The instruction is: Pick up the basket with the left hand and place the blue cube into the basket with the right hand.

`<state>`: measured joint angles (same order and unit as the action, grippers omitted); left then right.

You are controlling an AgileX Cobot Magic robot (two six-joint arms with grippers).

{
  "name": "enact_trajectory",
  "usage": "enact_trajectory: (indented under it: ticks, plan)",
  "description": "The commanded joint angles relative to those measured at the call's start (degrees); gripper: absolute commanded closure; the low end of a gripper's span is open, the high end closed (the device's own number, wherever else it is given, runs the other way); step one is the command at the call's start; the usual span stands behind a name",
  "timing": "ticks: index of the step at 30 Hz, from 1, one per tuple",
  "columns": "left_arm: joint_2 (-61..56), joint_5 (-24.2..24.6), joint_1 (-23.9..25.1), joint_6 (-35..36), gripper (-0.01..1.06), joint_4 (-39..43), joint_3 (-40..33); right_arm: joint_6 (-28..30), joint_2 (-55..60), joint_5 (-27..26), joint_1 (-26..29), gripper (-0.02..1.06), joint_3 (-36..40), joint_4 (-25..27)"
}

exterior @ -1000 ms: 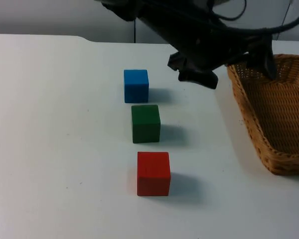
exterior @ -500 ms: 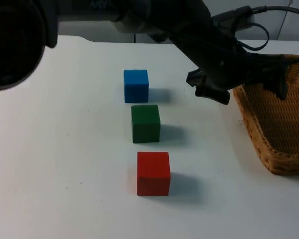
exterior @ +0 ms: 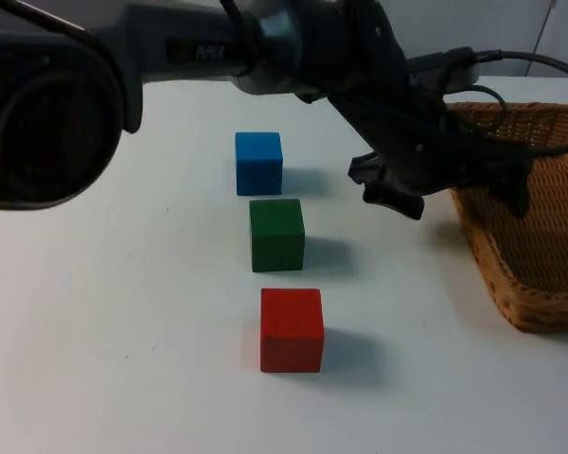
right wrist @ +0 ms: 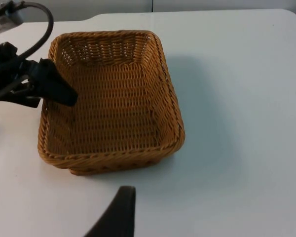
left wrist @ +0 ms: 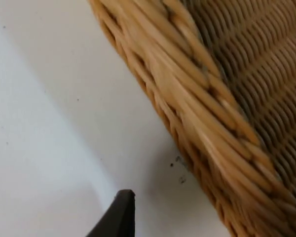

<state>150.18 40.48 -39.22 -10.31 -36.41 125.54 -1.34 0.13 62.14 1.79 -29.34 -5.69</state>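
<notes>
A: One basket [exterior: 530,236] sits at the table's right; the left gripper [exterior: 450,180] straddles its left rim, jaws spread, nothing held. Blue cube [exterior: 258,163] rests far-centre, ahead of the green cube [exterior: 276,234].

B: Risk: closing shallow, the rim slips. The right gripper waits, the state of its jaws impossible to judge; the basket's right side is cut off.

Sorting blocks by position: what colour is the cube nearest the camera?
Red: the red cube shows best in the top view.
</notes>
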Motion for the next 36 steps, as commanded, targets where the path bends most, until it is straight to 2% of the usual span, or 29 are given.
enact_trajectory:
  ticks: [1, 18, 30, 33, 34, 35, 36]
  plan:
    - [0.04, -0.71, -0.43, 0.35, 0.01, 0.18, 0.67, -0.10, -0.13, -0.51, 0.40, 0.00, 0.31, -0.30]
    - [1.02, -3.81, -1.61, 0.24, 0.01, -0.08, 0.67, -0.34, -0.13, -0.51, 0.40, 0.00, 0.31, -0.41]
    - [1.35, -3.83, -2.08, 0.24, 0.04, 1.04, 0.67, -0.34, -0.13, -0.51, 0.40, 0.00, 0.31, -0.41]
    - [1.85, -3.69, -2.08, 1.95, 0.22, 1.04, 0.67, -0.34, -0.13, -0.51, 0.40, 0.00, 0.31, -0.41]
    - [1.90, -3.69, -2.08, 1.95, 0.31, 1.04, 0.67, -0.34, -0.13, -0.51, 0.40, 0.00, 0.31, -0.41]
    - [1.90, -3.69, -2.08, 1.95, 0.31, 1.04, 0.67, -0.34, -0.13, -0.51, 0.40, 0.00, 0.31, -0.41]
    - [1.90, -3.82, -2.08, 1.95, 0.48, 1.04, 0.67, -0.34, -0.13, -0.51, 0.40, 0.00, 0.31, -0.41]
